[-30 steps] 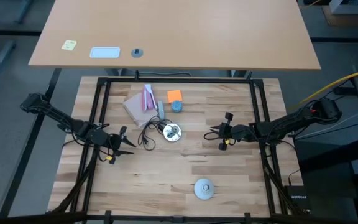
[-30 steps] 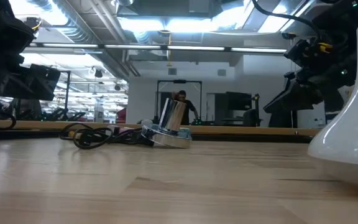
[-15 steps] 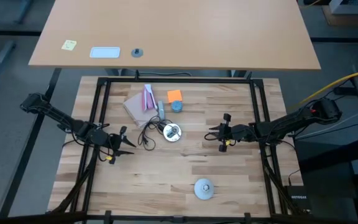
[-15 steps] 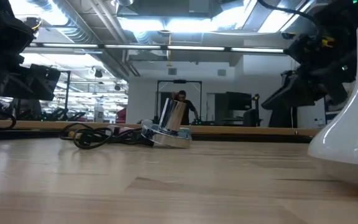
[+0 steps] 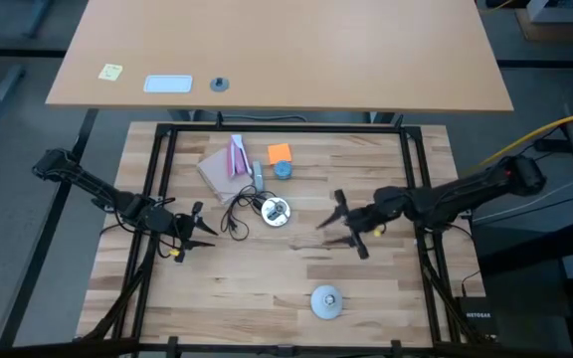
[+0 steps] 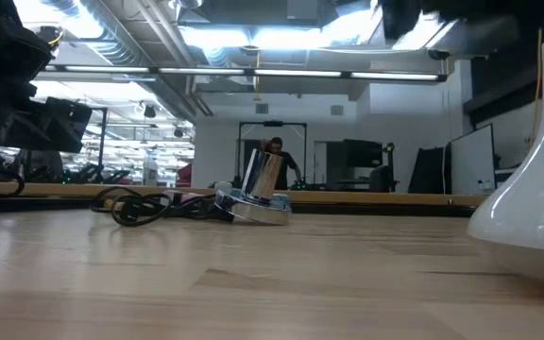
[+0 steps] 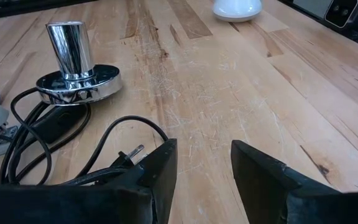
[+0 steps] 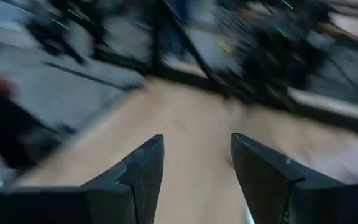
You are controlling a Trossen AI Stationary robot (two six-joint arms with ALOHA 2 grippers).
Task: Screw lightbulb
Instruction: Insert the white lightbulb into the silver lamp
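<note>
Frosted white, the lightbulb (image 5: 325, 301) stands untouched at the near edge of my wooden surface (image 5: 296, 264), well apart from the chrome socket (image 5: 275, 210), so everything remains: my right tool (image 5: 341, 226) hangs spread and empty, my left tool (image 5: 189, 235) narrow, holding nothing.

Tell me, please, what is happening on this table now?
Nothing is held yet. The lightbulb stands alone near the front edge of the table, and the socket with its black cord sits mid-table. The right tool is open and empty over the wood, between them. The left tool waits beside the cord, also empty.
</note>
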